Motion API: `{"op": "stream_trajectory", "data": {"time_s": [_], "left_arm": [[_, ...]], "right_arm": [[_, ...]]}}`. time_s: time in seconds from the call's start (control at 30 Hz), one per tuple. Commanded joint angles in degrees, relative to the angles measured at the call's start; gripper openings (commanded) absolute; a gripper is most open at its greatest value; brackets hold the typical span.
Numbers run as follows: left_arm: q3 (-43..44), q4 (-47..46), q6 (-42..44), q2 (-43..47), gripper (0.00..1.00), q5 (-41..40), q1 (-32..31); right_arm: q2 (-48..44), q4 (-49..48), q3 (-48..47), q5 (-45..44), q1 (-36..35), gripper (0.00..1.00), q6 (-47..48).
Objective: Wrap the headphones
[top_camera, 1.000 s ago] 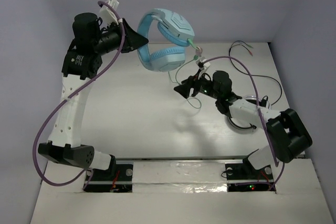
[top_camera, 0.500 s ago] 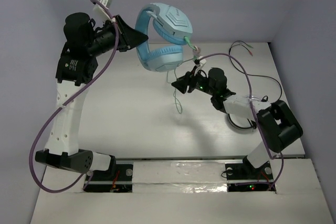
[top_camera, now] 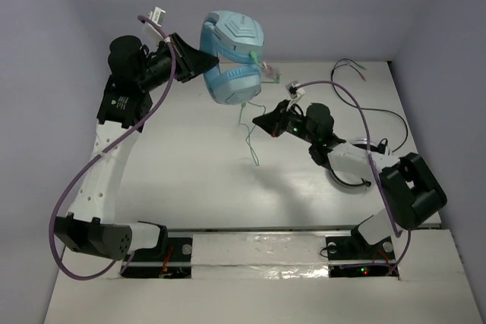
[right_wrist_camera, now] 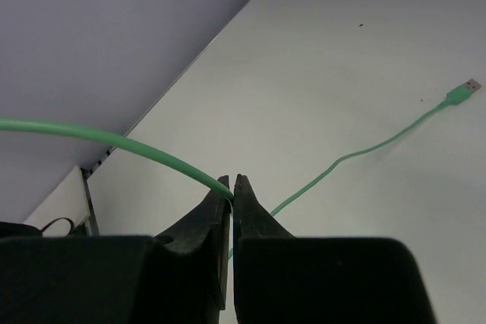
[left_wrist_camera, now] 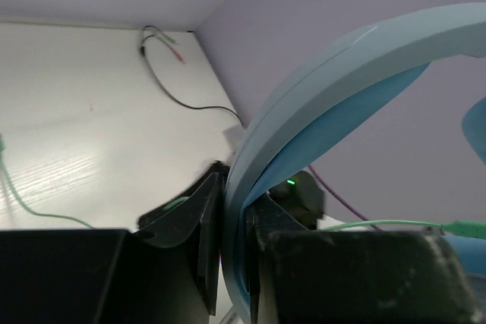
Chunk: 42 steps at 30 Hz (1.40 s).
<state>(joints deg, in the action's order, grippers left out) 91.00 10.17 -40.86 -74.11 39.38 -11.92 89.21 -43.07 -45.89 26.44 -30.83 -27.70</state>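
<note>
Light blue headphones (top_camera: 231, 55) hang in the air over the far side of the counter (top_camera: 190, 180) - I have the headband clamped in my left hand (top_camera: 211, 58). My right hand (top_camera: 260, 121) is pinched tight on the thin green cable (right_wrist_camera: 114, 140), whose loose end trails down onto the counter just below.

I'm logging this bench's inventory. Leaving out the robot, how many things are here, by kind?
Headphones: 1
Black cable: 1
Coil: 1
Total: 3
</note>
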Motion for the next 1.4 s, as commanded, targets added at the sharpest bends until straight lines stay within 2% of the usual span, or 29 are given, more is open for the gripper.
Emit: {"op": "stream_trajectory", "data": {"time_s": [0.0, 0.07, 0.13, 0.3, 0.33, 0.5, 0.53, 0.6, 0.77, 0.87, 1.0, 1.1, 1.23, 1.3, 1.37], "left_arm": [[-5.64, -9.73, -5.89, 2.3, 0.0, -8.77, 0.23], [-10.91, -13.23, -6.77, 3.18, 0.0, -14.99, 0.23], [-17.31, -18.23, -9.57, 4.23, 0.0, -17.65, 0.76], [-27.09, -23.0, -11.69, 5.99, 0.0, -21.88, 0.76], [-29.89, -23.79, -11.78, 6.86, 0.0, -23.54, 0.76], [-35.1, -26.52, -11.44, 7.75, 0.0, -34.26, -1.78], [-35.62, -26.78, -11.0, 7.75, 0.0, -36.1, -2.48], [-36.16, -25.04, -7.59, 7.31, 0.0, -42.6, -3.89], [-37.47, -20.74, -0.81, 7.31, 0.0, -54.02, -8.11], [-38.88, -18.01, 2.97, 7.14, 0.0, -56.51, -10.04], [-41.6, -16.06, 6.75, 7.05, 0.0, -56.61, -14.95], [-42.66, -13.78, 10.53, 5.91, 0.0, -52.83, -18.82], [-44.15, -11.41, 15.01, 5.55, 0.0, -43.97, -20.68], [-45.03, -10.26, 16.25, 5.73, 0.0, -36.86, -21.21], [-45.82, -7.9, 16.52, 7.03, 0.0, -34.46, -21.73]], "right_arm": [[-6.05, 7.94, 0.27, -7.94, -1.87, 0.0, -3.57], [-8.61, 11.5, 1.41, -9.82, -3.27, 0.0, -5.07], [-10.45, 18.5, 2.47, -14.73, -4.14, 0.0, -6.39], [-14.49, 31.62, 2.21, -23.87, -4.68, 0.0, -4.56], [-15.2, 34.86, 1.86, -23.54, -4.68, 0.0, -4.2], [-14.77, 45.76, -3.58, -24.4, -12.92, 0.0, -0.78], [-14.24, 47.1, -4.55, -24.5, -16.59, 0.0, -0.25], [-13.54, 50.17, -7.53, -25.29, -19.96, 0.0, 0.63], [-13.97, 61.86, -12.9, -33.1, -28.74, 0.0, 2.3], [-15.99, 68.89, -15.89, -37.94, -30.17, 0.0, 2.57], [-19.42, 76.46, -19.06, -42.51, -30.69, 0.0, 4.32], [-19.69, 82.08, -22.57, -45.94, -30.69, 0.0, 6.25], [-19.16, 88.76, -24.86, -50.77, -30.69, 0.0, 8.28], [-19.07, 90.52, -25.39, -51.66, -30.69, 0.0, 8.72], [-19.07, 93.16, -25.83, -51.75, -30.69, 0.0, 8.98]]}}
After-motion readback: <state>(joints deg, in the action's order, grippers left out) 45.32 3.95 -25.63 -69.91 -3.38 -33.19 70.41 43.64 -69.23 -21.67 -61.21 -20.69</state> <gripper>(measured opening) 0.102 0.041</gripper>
